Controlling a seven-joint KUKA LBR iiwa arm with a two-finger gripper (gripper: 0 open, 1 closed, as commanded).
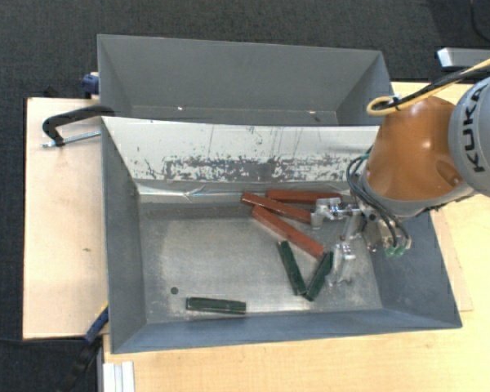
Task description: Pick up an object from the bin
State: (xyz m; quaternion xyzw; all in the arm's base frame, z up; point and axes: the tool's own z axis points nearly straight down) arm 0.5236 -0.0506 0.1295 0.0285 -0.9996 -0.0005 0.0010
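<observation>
Close under the near wall of the grey metal bin point(121, 251), toward its left, a lone dark green stick point(216, 305) lies flat on the floor, its long axis running along that wall; it is well apart from everything else.

Farther in and to the right, two more green sticks meet at their near ends in a narrow V; the left green stick point(291, 266) leans away and to the left; the right green stick point(318, 279) has its long axis running from that shared near tip up and to the right, so its far end points at the gripper point(341, 261).

The gripper hangs low over the bin's right part, just beside and partly over that far end; the stick's length stretches away from it toward the near left; whether the stick's end lies inside the jaws, and whether the jaws are released or clenched, cannot be told.

Beyond the V, three reddish-brown sticks fan out from the gripper's side; the nearest brown stick point(298, 238) slants across the left green stick's far end; the middle brown stick point(271, 211) lies behind it; the farthest brown stick point(290, 195) runs almost level below the scratched far wall.

The orange wrist cover point(408, 158) rises above the bin's right wall.
</observation>
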